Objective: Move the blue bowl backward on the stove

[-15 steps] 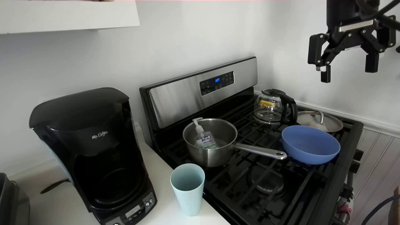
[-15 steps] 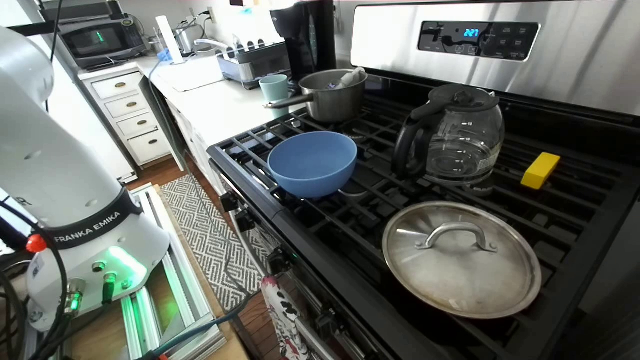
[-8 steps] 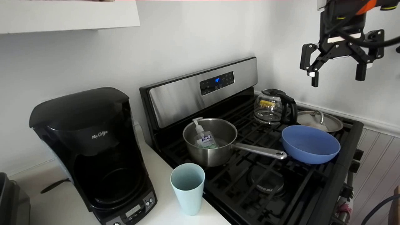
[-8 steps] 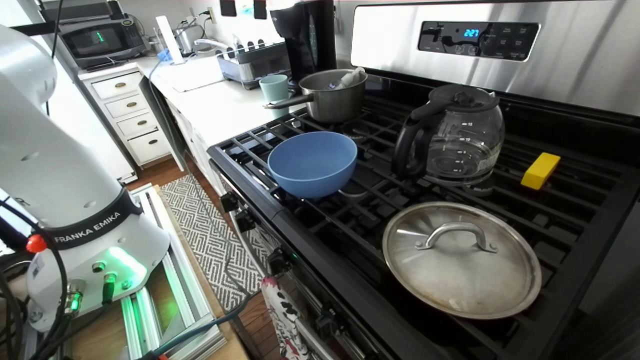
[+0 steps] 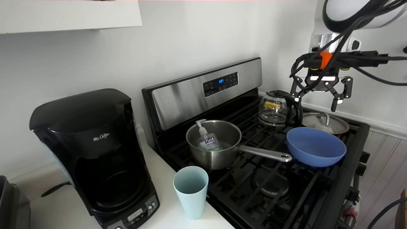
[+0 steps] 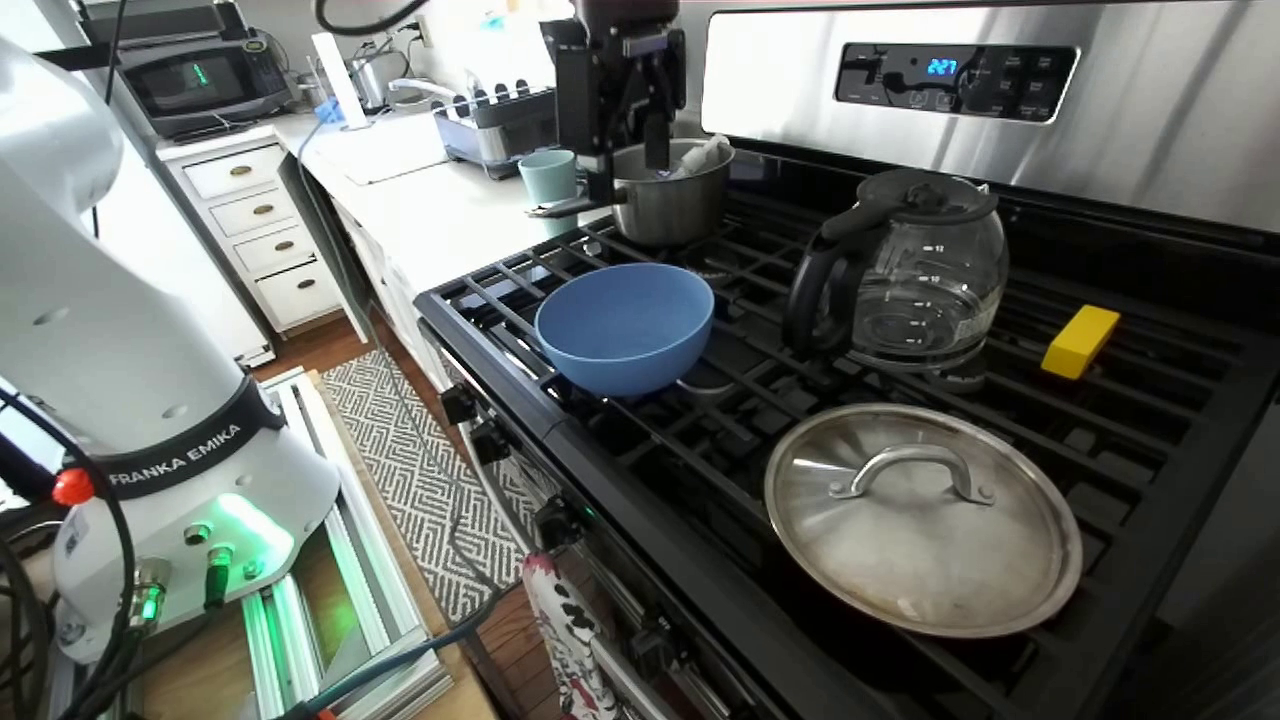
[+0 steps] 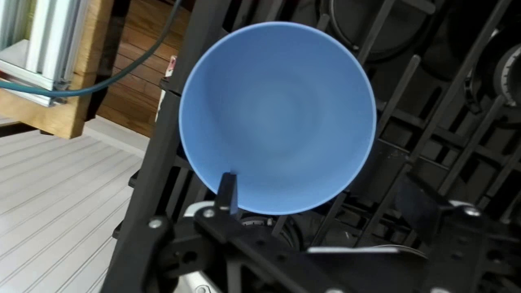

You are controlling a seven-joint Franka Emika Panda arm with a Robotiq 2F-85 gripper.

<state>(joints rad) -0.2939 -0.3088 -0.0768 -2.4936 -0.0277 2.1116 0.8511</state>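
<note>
blue bowl [image 6: 625, 335], claw [image 6: 628, 184] above, spread, pointing down

Bowl [image 6: 625, 330] on stove [image 6: 700, 440] nr front edge [image 6: 500, 382], btwn lid [image 6: 925, 550] & saucepan [image 6: 675, 215] w/ btl [image 5: 210, 143] inside.

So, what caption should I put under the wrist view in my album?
Looking down past the open end effector at the empty blue bowl on the stove, wooden floor beyond.

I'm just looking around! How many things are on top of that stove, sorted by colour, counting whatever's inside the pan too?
Blue: 1 (bowl)
Silver: 2 (pan, lid)
Mostly clear: 2 (coffee pot, bottle in the pan)
Yellow: 1 (block)
Total: 6
</note>
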